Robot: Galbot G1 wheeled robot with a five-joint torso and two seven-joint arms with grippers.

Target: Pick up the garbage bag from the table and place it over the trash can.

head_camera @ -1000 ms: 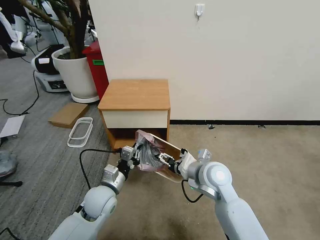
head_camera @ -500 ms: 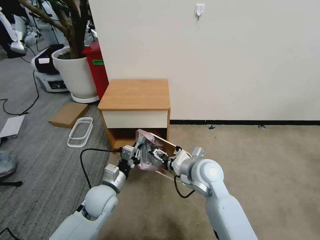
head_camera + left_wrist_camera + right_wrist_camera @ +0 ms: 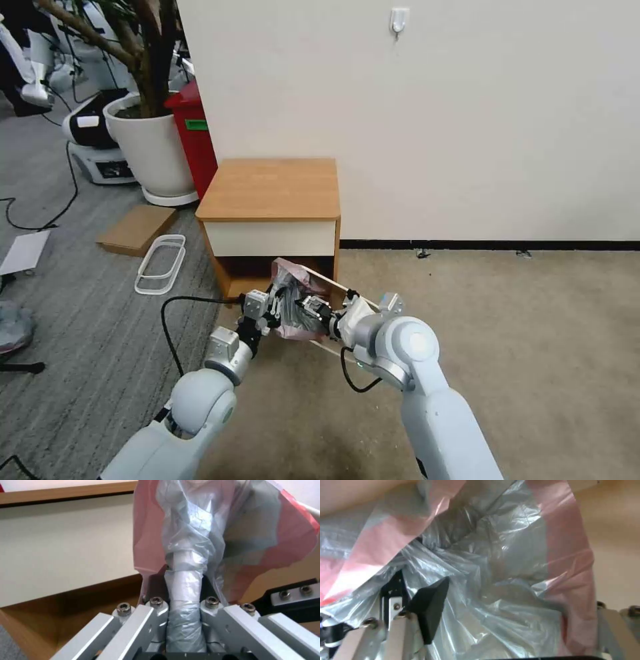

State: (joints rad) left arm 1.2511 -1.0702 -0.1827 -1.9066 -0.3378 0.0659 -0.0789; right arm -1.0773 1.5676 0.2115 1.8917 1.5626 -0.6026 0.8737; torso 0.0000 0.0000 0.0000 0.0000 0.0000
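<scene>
Currently, from my remote seat:
Left gripper: my left gripper [image 3: 275, 308] is low in front of the bench, clamped on a bunched grey fold of the garbage bag [image 3: 292, 308]; in the left wrist view the twisted plastic [image 3: 186, 590] runs straight between its fingers [image 3: 156, 610].
Right gripper: my right gripper [image 3: 312, 309] reaches in from the other side, spread open, with bag film lying between its fingers [image 3: 430, 610].
Garbage bag: off the bench top, hanging between both grippers, grey with a pinkish-red edge, draped at the mouth of the trash can.
Trash can: the cream bin [image 3: 333, 293] sits tilted just in front of the bench's lower shelf.
Bench: the small wooden bench [image 3: 270, 190] stands against the wall.
</scene>
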